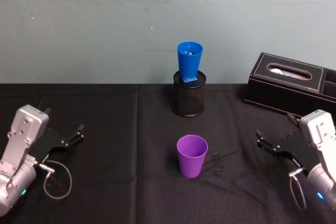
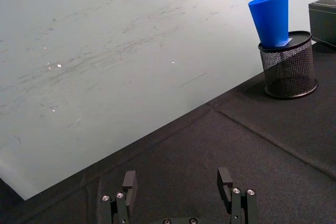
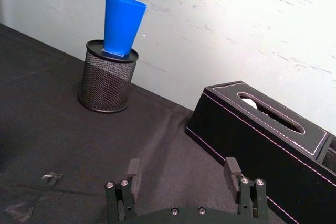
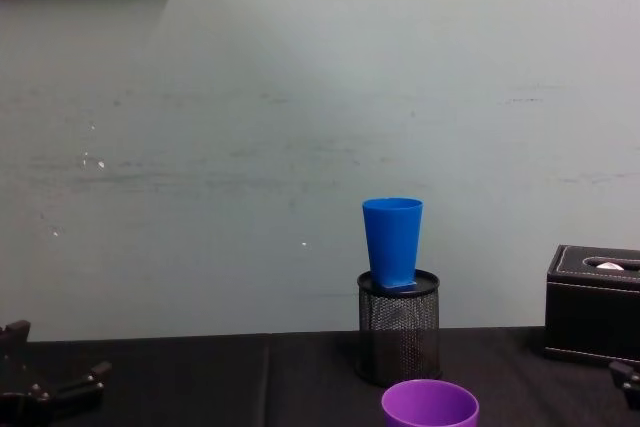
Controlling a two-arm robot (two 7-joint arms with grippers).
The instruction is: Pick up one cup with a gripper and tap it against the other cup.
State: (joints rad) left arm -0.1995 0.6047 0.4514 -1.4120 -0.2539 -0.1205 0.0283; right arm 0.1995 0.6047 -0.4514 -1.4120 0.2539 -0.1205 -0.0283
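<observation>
While the purple cup (image 1: pixel 191 155) stands upright and mouth-up near the middle of the black-clothed table (image 1: pixel 121 182), it is touched by neither gripper. The blue cup (image 1: pixel 189 61) is seen farther back, directly behind the purple one. Its base rests on the flat top of an upturned black mesh pen holder (image 1: pixel 189 100), so that it is raised above the cloth, and the two cups are well apart. The left gripper (image 2: pixel 177 176) is held low over the cloth at the table's left side, its fingers spread wide with nothing between them. The right gripper (image 3: pixel 181 163) is held likewise at the right side, fingers parted and nothing grasped, near a black tissue box (image 1: pixel 291 82) placed toward the back right of the table.
</observation>
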